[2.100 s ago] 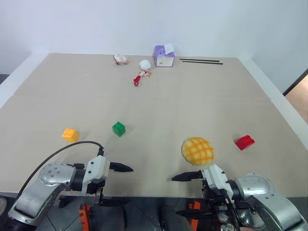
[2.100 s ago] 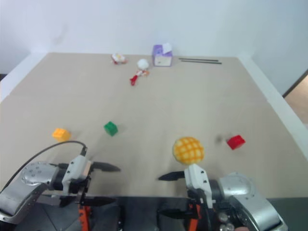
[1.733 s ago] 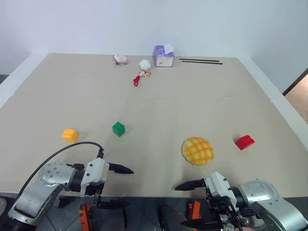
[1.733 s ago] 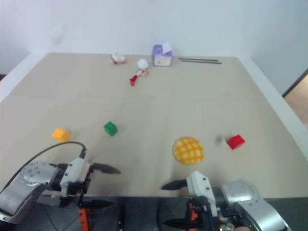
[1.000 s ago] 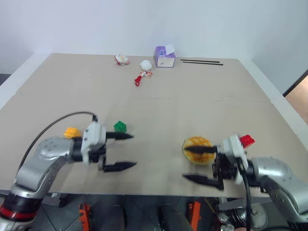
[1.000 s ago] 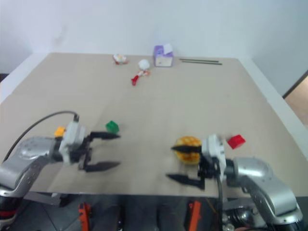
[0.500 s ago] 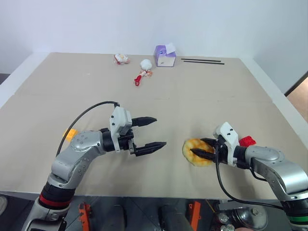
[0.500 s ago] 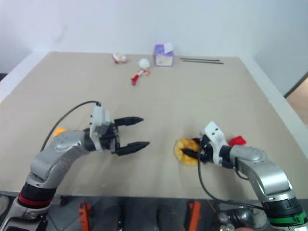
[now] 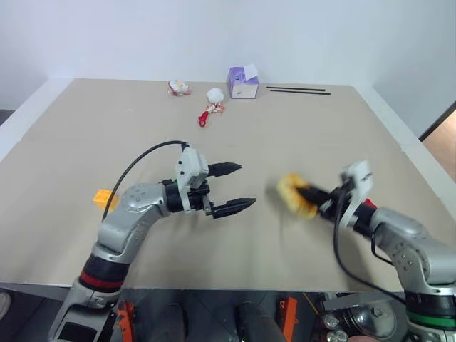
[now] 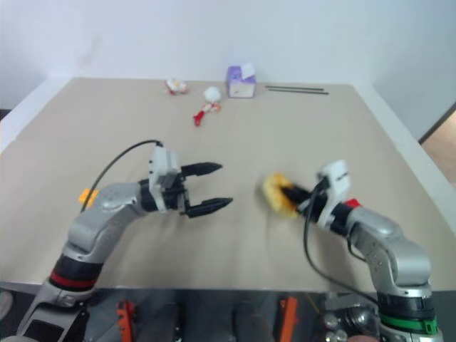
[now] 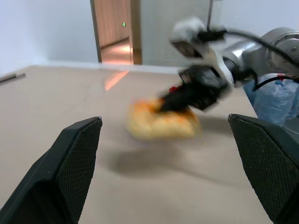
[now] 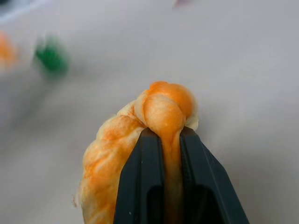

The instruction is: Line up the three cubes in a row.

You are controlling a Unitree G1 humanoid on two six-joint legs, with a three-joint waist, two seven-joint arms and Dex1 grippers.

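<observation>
- Lifted off the surface (image 9: 299,135) since a second ago, the yellow bun (image 9: 296,196) now hangs squashed between the right gripper (image 9: 311,196)'s closed fingers.
- Left gripper (image 9: 239,187) has swung toward centre, its fingers wide apart and holding nothing.
- Cubes visible: one yellow-orange cube (image 9: 103,198) at the left, one green cube (image 12: 50,56), and one red cube (image 9: 370,203) behind the right wrist.

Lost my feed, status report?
Left gripper open, empty. Right gripper shut on yellow bun, lifted. Yellow-orange cube and green cube untouched.
</observation>
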